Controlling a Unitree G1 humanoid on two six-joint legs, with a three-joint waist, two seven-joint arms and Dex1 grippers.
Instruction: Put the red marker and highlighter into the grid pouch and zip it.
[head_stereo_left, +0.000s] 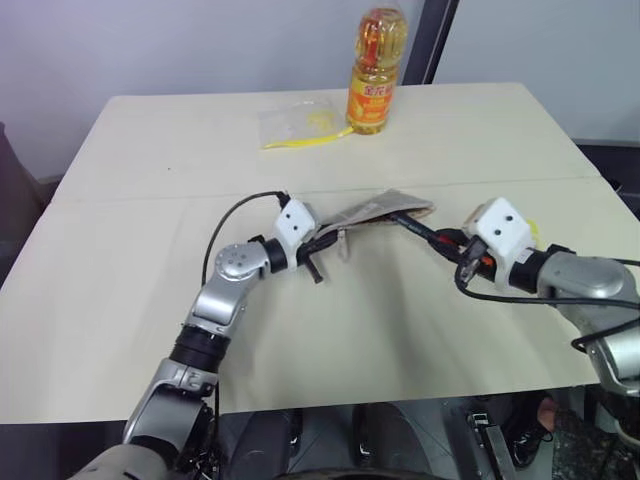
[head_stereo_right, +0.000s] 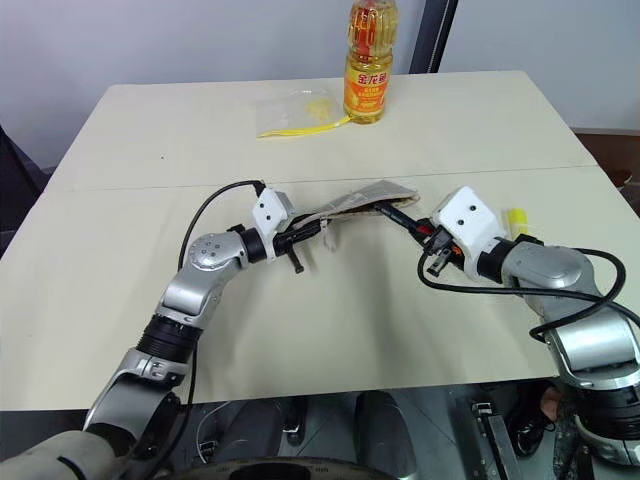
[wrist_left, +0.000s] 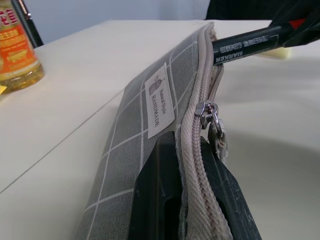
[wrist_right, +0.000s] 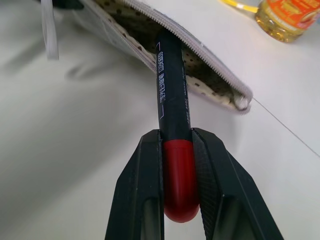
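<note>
The grid pouch (head_stereo_left: 380, 209) is held up off the worktop (head_stereo_left: 150, 240) near its middle, between the two arms. The left gripper (wrist_left: 192, 200) holds the pouch's left end, its jaws closed on the zipper edge, with the zipper pull (wrist_left: 209, 111) just beyond them. To the pouch's right, the right gripper (wrist_right: 177, 175) clamps the rear end of the red marker (wrist_right: 172, 115), whose front end sits inside the pouch's open mouth. The highlighter (head_stereo_right: 516, 220) lies on the worktop just behind the right arm. At the far edge stands an oil bottle (head_stereo_left: 374, 75), with a clear plastic bag (head_stereo_left: 295, 122) lying just to its left.
</note>
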